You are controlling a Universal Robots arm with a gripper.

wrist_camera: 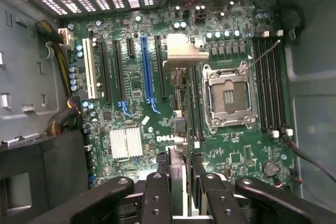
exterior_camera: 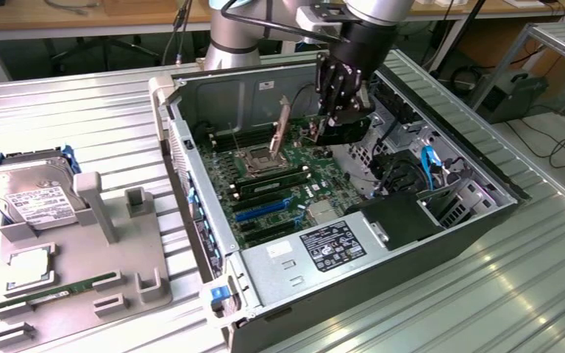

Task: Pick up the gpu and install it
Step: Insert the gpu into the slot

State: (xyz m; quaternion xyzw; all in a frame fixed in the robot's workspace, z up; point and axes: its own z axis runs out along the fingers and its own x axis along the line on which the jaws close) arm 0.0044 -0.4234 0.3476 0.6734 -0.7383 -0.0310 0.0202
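1. Clamping the gpu (exterior_camera: 284,126) between the narrowed fingers of the gripper (exterior_camera: 338,118), in the upper middle of the exterior view, inside the open computer case (exterior_camera: 204,220).
2. Pinching one end of the edge-on card between the black fingers (wrist_camera: 157,198) in the wrist view, with the gripper (wrist_camera: 184,182) closed on the gpu (wrist_camera: 184,53) and the silvery bracket at the far end.
3. Hanging the card over the green motherboard (exterior_camera: 312,158), with the bracket strip tilting above the CPU socket (exterior_camera: 263,158), and not yet seated in any slot.
4. Lining up lengthwise with the long expansion slots in the wrist view, over the motherboard (wrist_camera: 210,156), between the blue slot (wrist_camera: 147,69) and the CPU socket (wrist_camera: 229,98).
5. Lying well apart from the case, at the exterior view's left: a hard drive (exterior_camera: 32,195) at the upper end of a grey fixture (exterior_camera: 76,257), and a green memory stick (exterior_camera: 57,292) toward the lower left corner.
6. Resting all of this on a ribbed metal worktop (exterior_camera: 76,103).
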